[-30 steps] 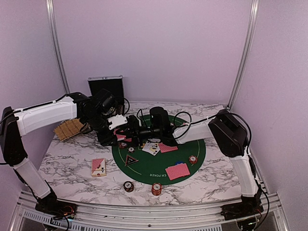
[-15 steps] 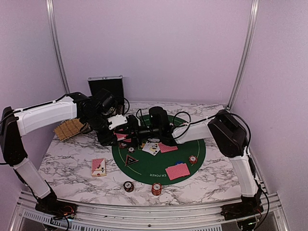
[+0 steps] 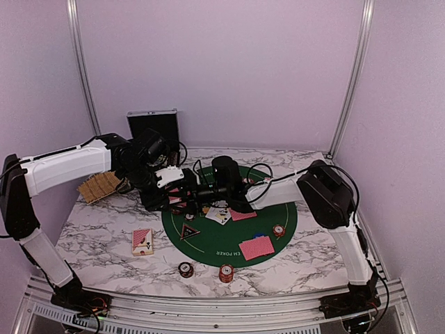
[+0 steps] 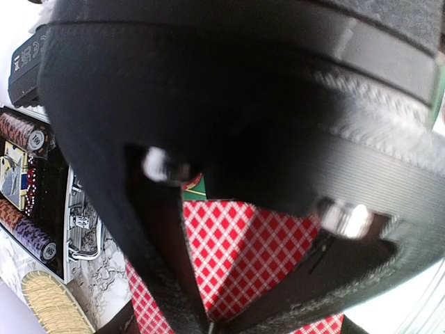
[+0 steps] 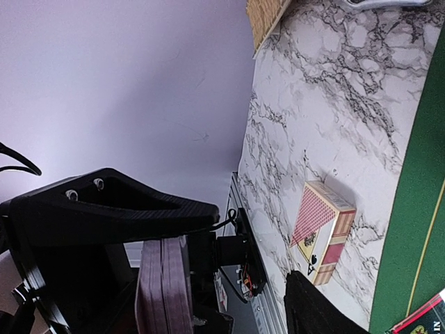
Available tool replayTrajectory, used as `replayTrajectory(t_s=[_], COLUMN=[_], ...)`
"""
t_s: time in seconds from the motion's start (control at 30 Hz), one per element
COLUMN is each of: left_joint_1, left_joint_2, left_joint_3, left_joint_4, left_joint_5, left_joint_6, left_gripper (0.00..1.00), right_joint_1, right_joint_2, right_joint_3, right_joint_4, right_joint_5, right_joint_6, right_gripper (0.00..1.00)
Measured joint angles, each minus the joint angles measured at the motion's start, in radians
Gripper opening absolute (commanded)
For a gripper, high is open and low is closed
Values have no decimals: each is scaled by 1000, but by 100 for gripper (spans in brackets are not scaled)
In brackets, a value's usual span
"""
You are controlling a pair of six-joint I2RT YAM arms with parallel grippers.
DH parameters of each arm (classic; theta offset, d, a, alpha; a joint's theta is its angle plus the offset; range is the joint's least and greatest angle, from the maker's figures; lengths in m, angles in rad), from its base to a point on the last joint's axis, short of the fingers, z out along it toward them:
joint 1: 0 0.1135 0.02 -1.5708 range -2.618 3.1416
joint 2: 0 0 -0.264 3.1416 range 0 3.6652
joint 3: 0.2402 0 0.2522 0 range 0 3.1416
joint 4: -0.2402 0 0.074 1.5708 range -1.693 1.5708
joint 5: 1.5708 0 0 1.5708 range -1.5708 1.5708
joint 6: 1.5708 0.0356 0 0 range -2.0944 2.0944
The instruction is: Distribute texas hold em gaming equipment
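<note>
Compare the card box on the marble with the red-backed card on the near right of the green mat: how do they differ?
The card box rests on the marble table, left of the green mat; the red-backed card lies on the mat. The box is thick, with tan sides; the card lies flat and thin. The box bears a spade mark; the card looks plain red. Both show red faces.

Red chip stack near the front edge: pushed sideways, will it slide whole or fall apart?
The chip stack looks like several loose discs, so a high push would probably topple it. A low push may slide it whole on the smooth marble table. Spilled chips could roll.
</note>
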Motion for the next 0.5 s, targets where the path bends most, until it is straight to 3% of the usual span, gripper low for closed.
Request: replayTrajectory(t_s=[0.23,0.5], left_joint_1=[0,0], left_joint_2=[0,0], left_joint_3=[-1,-1], left_joint_4=[0,1], left_joint_5=[0,0], left_joint_6=[0,0], left_gripper=[0,0], right_joint_1=[-21,-54], right_joint_2=[-13,-50], right_joint_3=[-7,-43], right_joint_4=[-10,-30], right_joint_5=[3,12], right_joint_6=[-46,-72], right_gripper=[50,44])
